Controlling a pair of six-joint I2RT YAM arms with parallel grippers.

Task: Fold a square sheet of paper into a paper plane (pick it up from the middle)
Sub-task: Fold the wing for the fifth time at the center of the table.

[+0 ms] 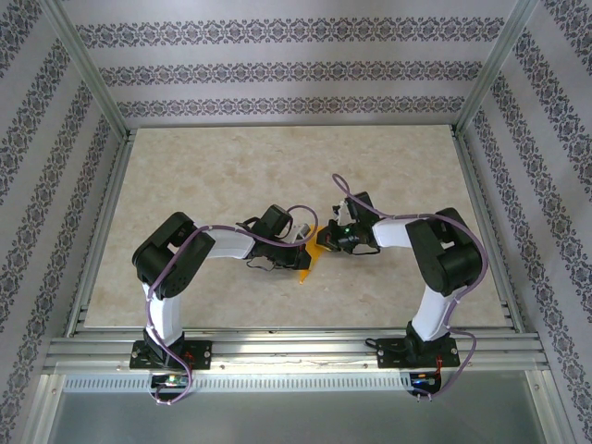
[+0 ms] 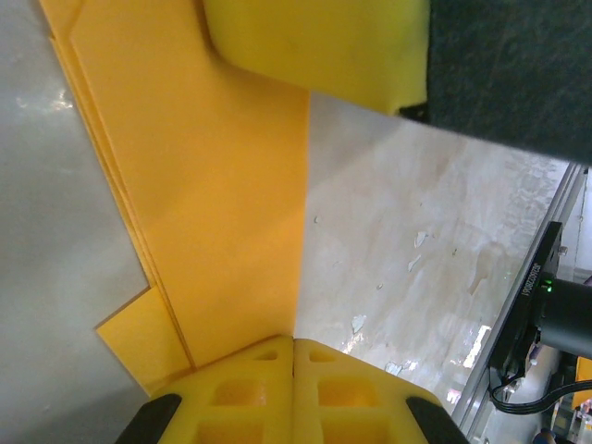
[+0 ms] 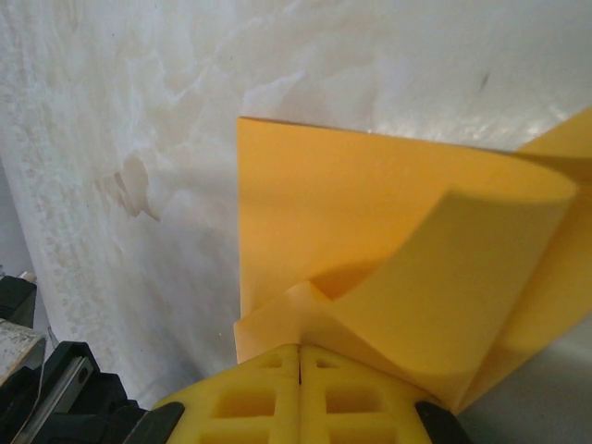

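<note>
Top external view puts your orange paper (image 1: pixel 310 254) at the middle of the desk (image 1: pixel 185 166), between the two wrists. Left wrist view adds what that one cannot: your left fingers (image 2: pixel 250 393) pressed together, pinching the straight edge of stacked folded layers. Right wrist view has your right fingers (image 3: pixel 259 402) closed too, nipping a corner beneath a flap that curls up off the desk.
</note>
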